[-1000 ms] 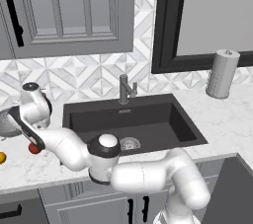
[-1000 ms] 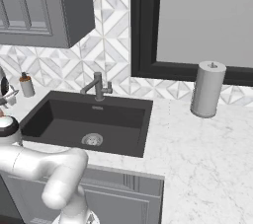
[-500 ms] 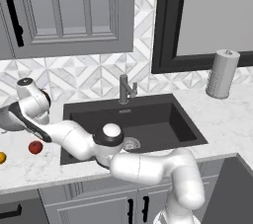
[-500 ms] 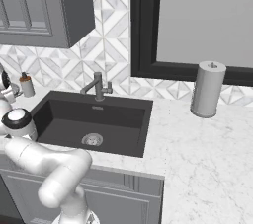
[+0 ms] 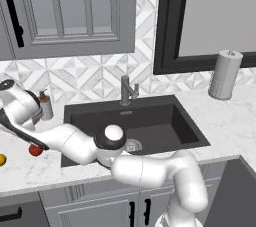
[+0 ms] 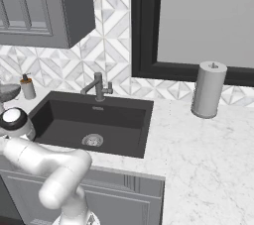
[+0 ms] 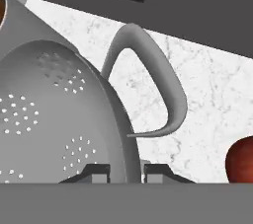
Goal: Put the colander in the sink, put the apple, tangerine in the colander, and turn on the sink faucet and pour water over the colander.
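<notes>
We saw the perforated grey metal colander (image 7: 54,119) tilted over the marble bench, the red apple (image 5: 35,149) and orange-yellow tangerine (image 5: 2,159) left of the dark charcoal sink (image 5: 165,121).

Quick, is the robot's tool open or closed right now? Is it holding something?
Tool: closed on the rim of the colander, holding it.

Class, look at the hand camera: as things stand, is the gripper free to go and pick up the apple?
Probably not yet. The gripper is shut on the colander rim. The apple lies close by on the counter, unblocked, but the fingers are occupied.
</notes>
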Tool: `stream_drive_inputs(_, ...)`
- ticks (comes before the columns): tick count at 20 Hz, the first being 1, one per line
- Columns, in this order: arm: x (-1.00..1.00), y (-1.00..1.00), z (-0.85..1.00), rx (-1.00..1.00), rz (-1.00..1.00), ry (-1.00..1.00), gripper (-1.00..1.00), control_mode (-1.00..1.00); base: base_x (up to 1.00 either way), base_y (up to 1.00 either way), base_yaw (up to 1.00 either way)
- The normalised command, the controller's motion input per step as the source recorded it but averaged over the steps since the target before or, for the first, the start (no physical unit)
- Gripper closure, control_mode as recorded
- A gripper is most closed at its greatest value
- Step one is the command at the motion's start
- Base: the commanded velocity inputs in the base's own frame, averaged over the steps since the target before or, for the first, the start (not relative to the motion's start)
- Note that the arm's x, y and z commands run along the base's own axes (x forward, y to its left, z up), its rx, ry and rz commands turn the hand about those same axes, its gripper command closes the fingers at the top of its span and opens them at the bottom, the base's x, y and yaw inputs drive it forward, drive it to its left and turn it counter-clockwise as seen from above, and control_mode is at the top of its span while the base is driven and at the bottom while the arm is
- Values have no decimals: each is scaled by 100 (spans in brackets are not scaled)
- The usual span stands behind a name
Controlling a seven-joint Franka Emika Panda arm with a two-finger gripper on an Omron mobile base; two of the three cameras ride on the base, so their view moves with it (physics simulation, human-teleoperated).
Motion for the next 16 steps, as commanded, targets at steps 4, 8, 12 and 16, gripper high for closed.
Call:
stream_drive_inputs(4,-100,19,-7,18,-31,-65,100,-100,0,0,0)
stream_drive_inputs(8,-100,-4,-8,26,-27,-60,100,-100,0,0,0)
stream_drive_inputs(12,-100,-57,-1,31,-29,-20,100,-100,0,0,0)
stream_drive_inputs(16,-88,-100,-11,39,-29,0,100,-100,0,0,0)
